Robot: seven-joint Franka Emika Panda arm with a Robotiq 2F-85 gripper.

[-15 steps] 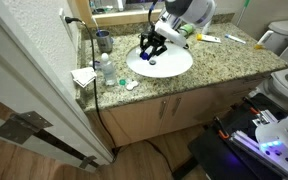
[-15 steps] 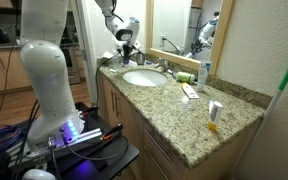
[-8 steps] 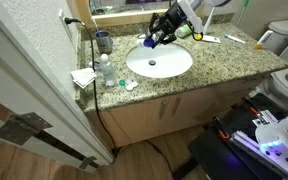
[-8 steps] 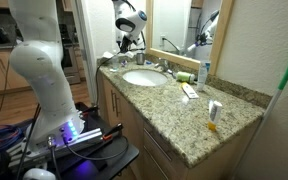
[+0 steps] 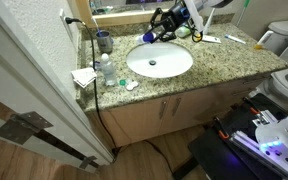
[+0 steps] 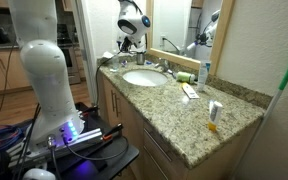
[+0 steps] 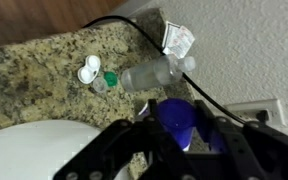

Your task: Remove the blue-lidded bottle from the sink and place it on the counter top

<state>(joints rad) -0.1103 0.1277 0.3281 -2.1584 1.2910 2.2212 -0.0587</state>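
Bathroom worktop [image 5: 229,60] of speckled granite, with the white oval sink [image 5: 160,62] set into it. In both exterior views the claw [image 5: 156,31] hangs in the air over the left side of the sink [image 6: 144,78], well out from the mirror wall. In the wrist view the claw [image 7: 179,112] is clenched on the blue-lidded bottle [image 7: 176,122]. The bottle's dark blue cap shows between the two dark fingers, and the pale body is largely hidden. The bottle is held aloft, touching neither sink nor worktop. A white arc of the basin fills the lower corner of the wrist view. On the worktop beside the sink, a clear plastic bottle [image 5: 106,68] stands upright, just beside a folded printed leaflet [image 5: 82,76]. A small white contact lens case and a green cap [image 7: 110,79] lie near its base. A dark cup [image 5: 103,41] stands farther back, near the wall.
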